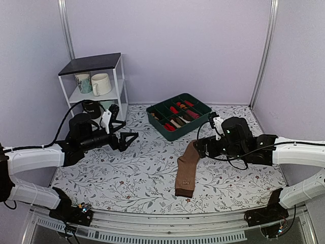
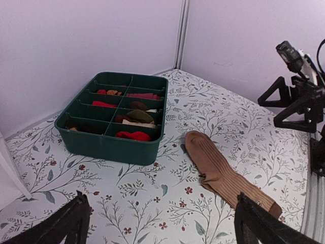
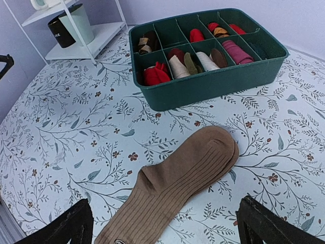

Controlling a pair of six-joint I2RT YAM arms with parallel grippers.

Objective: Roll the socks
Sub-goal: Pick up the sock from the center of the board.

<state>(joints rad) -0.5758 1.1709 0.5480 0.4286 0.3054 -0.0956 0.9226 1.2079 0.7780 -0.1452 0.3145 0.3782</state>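
The socks [image 1: 187, 170] lie flat as one long tan-brown strip on the floral table, toe end toward the back. In the left wrist view the socks [image 2: 223, 170] run off to the lower right. My right gripper [image 1: 200, 148] hovers open just above the toe end. In its own view the socks [image 3: 177, 188] stretch between its wide-apart fingers, and the right gripper [image 3: 165, 229] holds nothing. My left gripper [image 1: 131, 141] is open over the table's left part, well away from the socks. In the left wrist view the left gripper [image 2: 162, 229] is open and empty.
A green divided tray [image 1: 158, 127] with several rolled socks stands at the back centre, seen too as the tray [image 2: 111, 147] and the tray [image 3: 213, 86]. A white shelf [image 1: 96, 66] with mugs stands at the back left. Purple walls enclose the table.
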